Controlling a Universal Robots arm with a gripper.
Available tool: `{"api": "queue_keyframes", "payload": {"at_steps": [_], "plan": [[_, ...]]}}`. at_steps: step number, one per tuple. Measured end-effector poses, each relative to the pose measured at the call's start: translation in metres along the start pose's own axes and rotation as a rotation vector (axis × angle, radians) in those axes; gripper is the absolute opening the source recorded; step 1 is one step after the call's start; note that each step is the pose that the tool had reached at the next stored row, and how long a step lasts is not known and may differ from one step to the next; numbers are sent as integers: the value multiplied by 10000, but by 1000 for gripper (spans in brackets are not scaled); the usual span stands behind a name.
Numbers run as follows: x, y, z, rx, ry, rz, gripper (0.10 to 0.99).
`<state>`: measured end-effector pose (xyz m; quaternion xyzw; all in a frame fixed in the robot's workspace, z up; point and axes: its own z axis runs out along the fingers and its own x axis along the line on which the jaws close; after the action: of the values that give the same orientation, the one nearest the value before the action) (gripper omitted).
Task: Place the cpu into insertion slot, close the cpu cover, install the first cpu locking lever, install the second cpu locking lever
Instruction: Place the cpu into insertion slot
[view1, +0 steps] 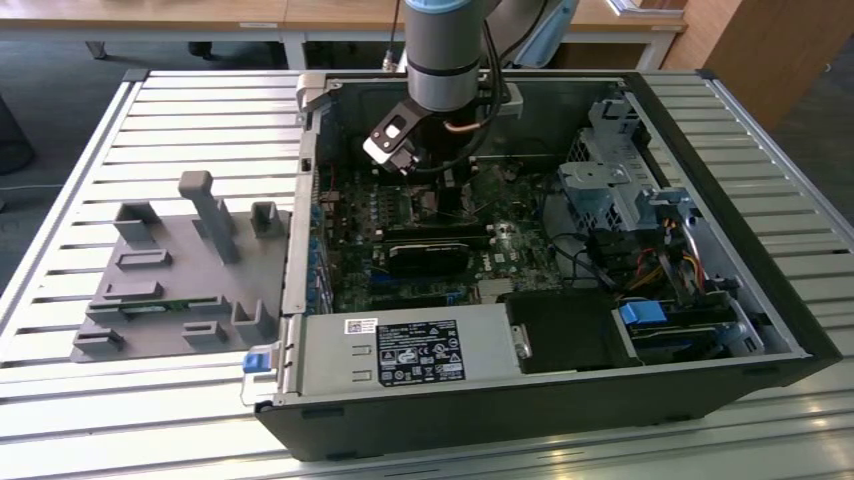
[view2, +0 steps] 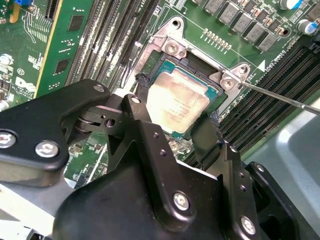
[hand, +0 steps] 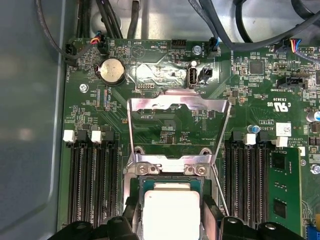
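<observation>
cpu (view2: 177, 105) is at the insertion slot (view2: 200, 76), not held, with the gripper (view2: 175, 113) open. cpu cover (hand: 177, 102) stands flipped open, locking lever (view2: 280, 97) unlatched. Risk: chip cocked or offset means bent socket pins. Can't confirm it's flush.

a black label (view1: 418, 352) with white print and small symbols sits on the grey power supply (view1: 331, 365) in the exterior view. its print is too small to read. a white barcode sticker (view1: 362, 325) sits at the label's upper corner. in the first wrist view the green motherboard (hand: 90, 120) carries white silkscreen lettering beside its connectors, and a white sticker (hand: 283, 129). in the second wrist view the cpu (view2: 177, 102) bears faint grey lines of print on its top, not legible. a white triangle mark (view2: 261, 65) is printed on the board near the socket corner.
</observation>
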<state>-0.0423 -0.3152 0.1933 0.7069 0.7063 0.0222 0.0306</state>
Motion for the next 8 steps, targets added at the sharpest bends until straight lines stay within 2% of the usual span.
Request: {"api": "queue_keyframes", "payload": {"at_steps": [8], "plan": [[-2, 8, -104, 2, 4, -1, 600]]}}
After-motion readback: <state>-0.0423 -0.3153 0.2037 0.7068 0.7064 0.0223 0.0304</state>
